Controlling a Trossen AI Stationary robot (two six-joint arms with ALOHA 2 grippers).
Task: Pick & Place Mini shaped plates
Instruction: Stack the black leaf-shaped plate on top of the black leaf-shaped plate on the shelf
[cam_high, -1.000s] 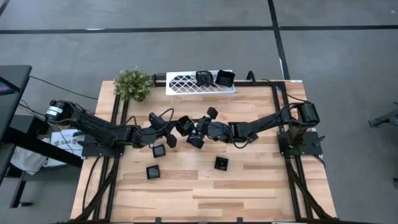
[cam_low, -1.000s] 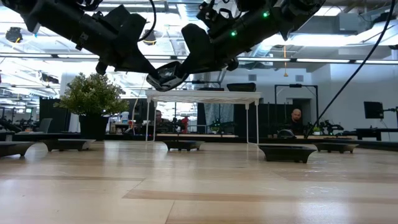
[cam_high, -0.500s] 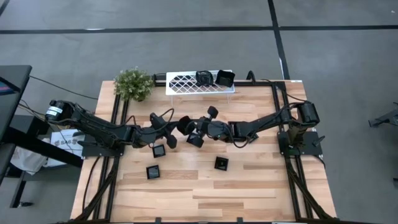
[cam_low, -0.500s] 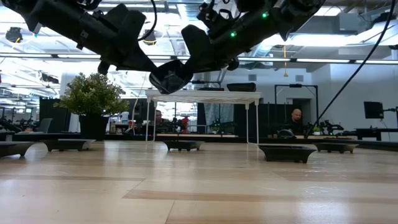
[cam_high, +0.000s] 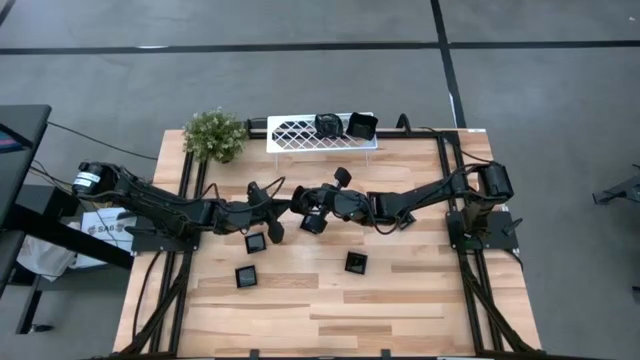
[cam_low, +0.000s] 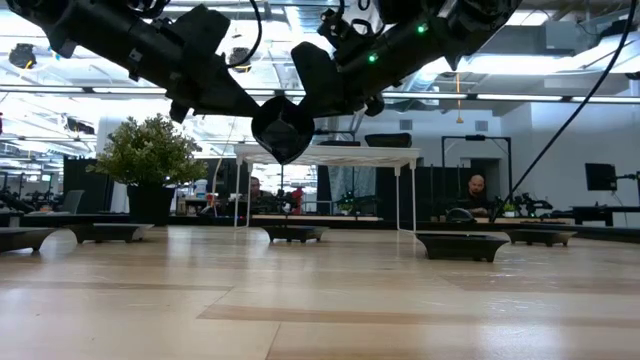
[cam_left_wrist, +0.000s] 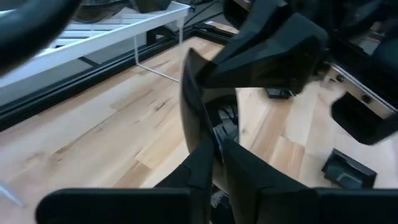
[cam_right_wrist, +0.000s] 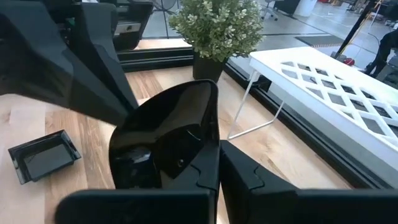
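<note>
Above the desk (cam_high: 400, 300) centre, a black mini plate (cam_low: 282, 128) hangs pinched on edge between the left pincer (cam_high: 283, 208), at its nine o'clock, and the right pincer (cam_high: 308, 205), at three o'clock.

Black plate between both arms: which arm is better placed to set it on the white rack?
Probably right: left tool and right tool both grip the mini plate, but the white rack is filled on the right arm's side.
</note>
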